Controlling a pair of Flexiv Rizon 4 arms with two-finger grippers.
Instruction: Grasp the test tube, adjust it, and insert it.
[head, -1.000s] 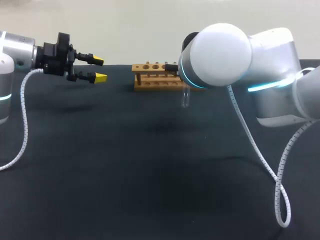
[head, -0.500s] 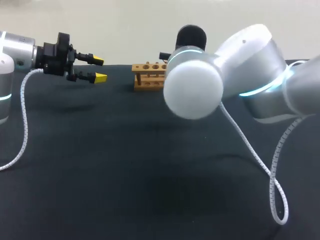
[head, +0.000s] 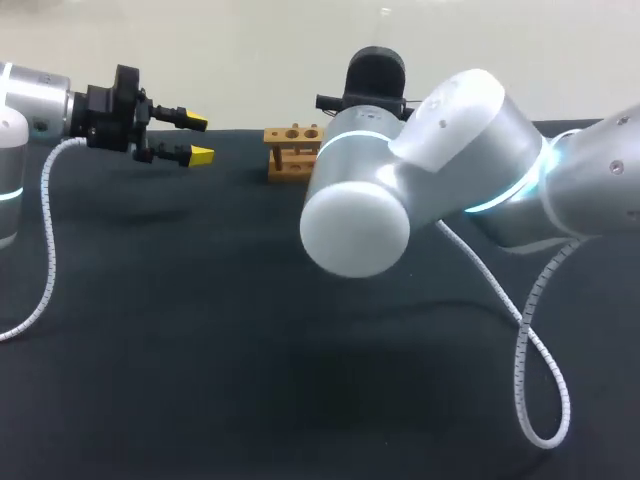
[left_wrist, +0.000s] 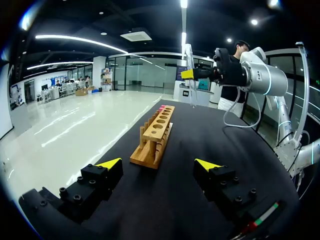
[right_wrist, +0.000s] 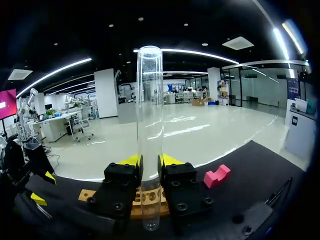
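Observation:
A clear glass test tube (right_wrist: 150, 125) stands upright between the yellow-tipped fingers of my right gripper (right_wrist: 150, 161), which is shut on its lower part. The wooden rack (right_wrist: 148, 197) with its row of holes lies just beyond and below the tube's bottom end. In the head view my right arm's bulky elbow (head: 380, 200) hides part of that gripper, the tube and the rack's right half; only the rack's left end (head: 292, 150) shows. My left gripper (head: 192, 139) hangs open and empty at the far left, well apart from the rack. Its wrist view looks along the rack (left_wrist: 156, 134), with the tube (left_wrist: 189, 60) held above the far end.
A small pink block (right_wrist: 216, 176) lies on the black tabletop (head: 200, 330) beyond the rack's far end. My right arm's white coiled cable (head: 530, 350) loops down over the table's right part, and my left arm's cable (head: 45, 240) hangs at the left.
My right arm has swung its elbow left and toward the camera, covering the rack's right half, and the tube that earlier hung below it now stands upright. The left arm has kept still.

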